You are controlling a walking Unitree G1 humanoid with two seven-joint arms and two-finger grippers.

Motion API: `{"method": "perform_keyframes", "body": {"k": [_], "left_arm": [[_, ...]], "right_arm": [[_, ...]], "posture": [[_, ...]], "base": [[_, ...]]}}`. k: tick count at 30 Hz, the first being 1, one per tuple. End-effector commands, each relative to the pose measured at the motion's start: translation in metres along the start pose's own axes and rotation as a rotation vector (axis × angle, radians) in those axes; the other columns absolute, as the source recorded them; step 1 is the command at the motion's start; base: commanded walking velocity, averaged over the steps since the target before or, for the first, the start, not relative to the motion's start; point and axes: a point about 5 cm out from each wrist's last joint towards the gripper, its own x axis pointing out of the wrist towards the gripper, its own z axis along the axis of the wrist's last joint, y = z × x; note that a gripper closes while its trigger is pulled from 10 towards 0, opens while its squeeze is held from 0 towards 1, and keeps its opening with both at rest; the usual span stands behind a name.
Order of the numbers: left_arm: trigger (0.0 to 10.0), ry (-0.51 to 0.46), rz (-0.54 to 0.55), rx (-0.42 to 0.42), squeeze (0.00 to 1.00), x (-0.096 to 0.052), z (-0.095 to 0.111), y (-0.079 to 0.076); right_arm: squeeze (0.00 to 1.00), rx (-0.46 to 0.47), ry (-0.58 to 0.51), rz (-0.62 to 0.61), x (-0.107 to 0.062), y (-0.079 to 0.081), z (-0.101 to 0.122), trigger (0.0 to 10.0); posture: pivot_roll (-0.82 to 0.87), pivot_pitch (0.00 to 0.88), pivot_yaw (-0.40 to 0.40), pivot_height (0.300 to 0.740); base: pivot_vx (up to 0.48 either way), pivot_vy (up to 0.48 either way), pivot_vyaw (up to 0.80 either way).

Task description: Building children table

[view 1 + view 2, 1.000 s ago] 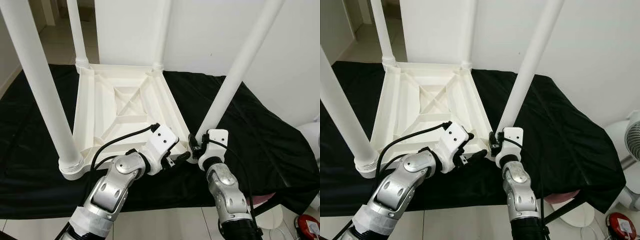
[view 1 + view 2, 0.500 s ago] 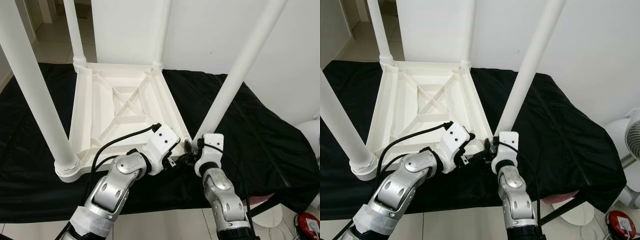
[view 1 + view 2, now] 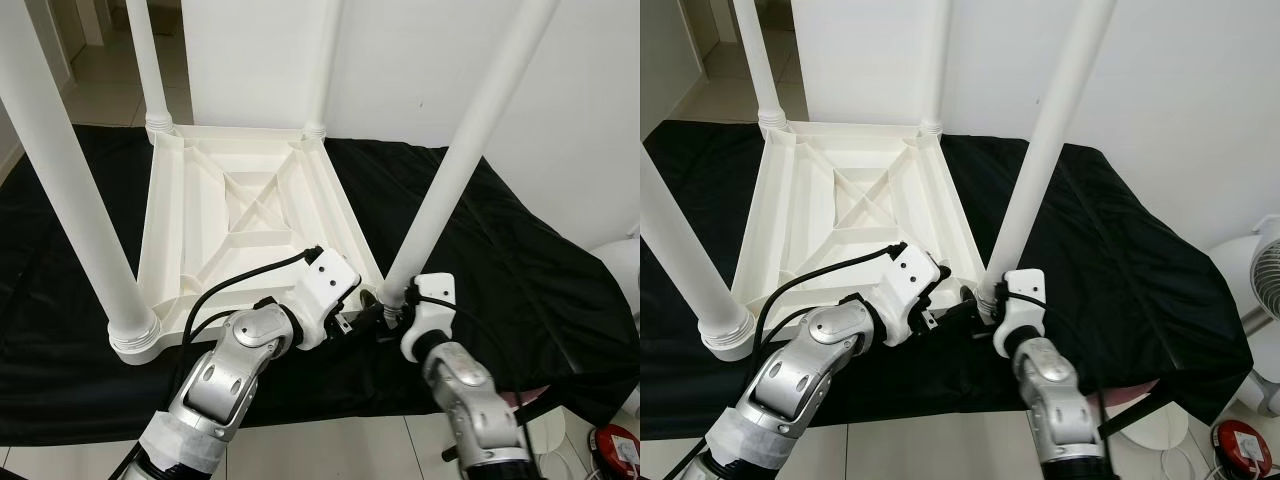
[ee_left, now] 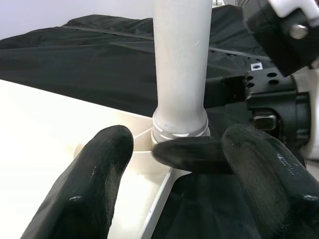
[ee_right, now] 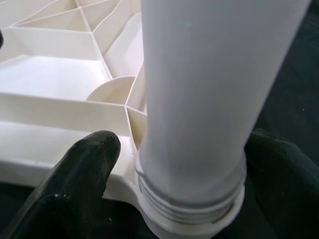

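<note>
Right gripper (image 5: pixel 174 164) hugs the near leg (image 3: pixel 450 180) low down, likely to twist it into its corner hole (threads plain in the right wrist view). Left gripper (image 4: pixel 169 164) spread wide beside, holding nothing. Beyond, upside-down table top (image 3: pixel 240 215) flat on the black cloth (image 3: pixel 520 260), other legs standing up.

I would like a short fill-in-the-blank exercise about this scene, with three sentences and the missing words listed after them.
1. The white table top lies upside down on a ____ cloth.
2. The right gripper has its two fingers on either side of the near right ____ of the table, at its threaded base.
3. Counting every corner, ____ legs stand up from the table top.

Missing words: black; leg; four
</note>
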Motion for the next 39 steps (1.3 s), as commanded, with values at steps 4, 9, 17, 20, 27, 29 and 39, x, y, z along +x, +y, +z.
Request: {"method": "perform_keyframes", "body": {"k": [4,9,17,20,27,29,39], "left_arm": [[10.0,-0.003,0.012,0.007,0.0,0.002,0.001,0.001],[10.0,-0.003,0.016,0.014,0.0,0.001,0.002,0.004],[10.0,-0.003,0.019,0.019,0.0,0.002,0.003,0.007],[10.0,-0.004,0.019,0.02,0.0,0.002,0.004,0.007],[10.0,-0.007,0.025,0.024,0.0,0.001,0.006,0.007],[10.0,-0.007,0.025,0.024,0.0,0.001,0.006,0.007],[10.0,-0.006,0.022,0.021,0.0,0.001,0.005,0.006]], "right_arm": [[0.0,-0.035,-0.016,0.081,0.003,-0.011,0.002,10.0],[0.0,-0.077,-0.022,0.2,0.012,-0.019,0.007,10.0],[0.0,-0.105,-0.02,0.328,0.028,-0.02,0.014,10.0],[0.0,-0.118,-0.014,0.345,0.033,-0.02,0.014,10.0],[0.0,-0.145,0.078,0.437,0.048,-0.017,0.002,0.0],[0.0,-0.145,0.078,0.437,0.048,-0.017,0.002,0.0],[0.0,-0.148,0.111,0.456,0.038,-0.024,-0.01,0.0]], "posture": [[0.0,0.0,-0.108,0.74],[0.0,0.0,-0.1,0.74],[0.01,0.0,-0.096,0.74],[0.01,0.0,-0.095,0.74],[0.03,0.0,-0.102,0.74],[0.03,0.0,-0.102,0.74],[0.02,0.0,-0.096,0.74]], "base": [[0.0,0.0,0.0],[0.0,0.0,0.0],[0.0,0.0,0.0],[0.0,0.0,0.0],[0.0,0.0,0.0],[0.0,0.0,0.0],[0.0,0.0,0.0]]}}
